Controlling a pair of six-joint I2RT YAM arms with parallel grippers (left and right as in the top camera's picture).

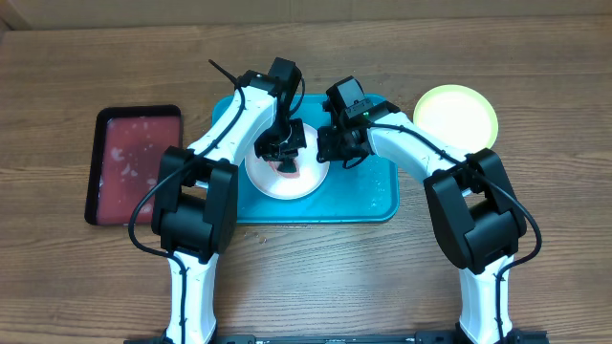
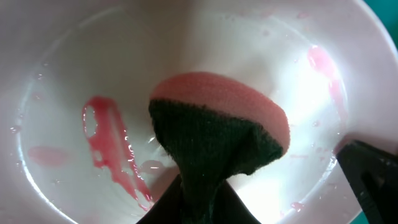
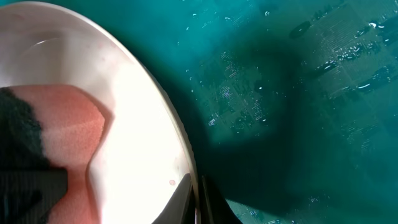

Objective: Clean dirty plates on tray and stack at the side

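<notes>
A white plate [image 1: 308, 182] with red smears [image 2: 112, 146] lies on the turquoise tray [image 1: 368, 201]. My left gripper [image 1: 284, 155] is shut on a pink sponge with a dark green scrub side [image 2: 217, 134] and presses it into the plate [image 2: 74, 68]. My right gripper [image 1: 337, 150] is shut on the plate's right rim [image 3: 180, 143], pinching it over the wet tray [image 3: 292, 93]. The sponge also shows in the right wrist view [image 3: 68, 130]. A yellow-green plate [image 1: 455, 117] sits on the table to the right of the tray. The pale blue plate is not in view.
A dark red tray with a black rim [image 1: 134, 162] lies on the wooden table to the left of the turquoise tray. Water droplets lie on the turquoise tray's floor [image 3: 348, 50].
</notes>
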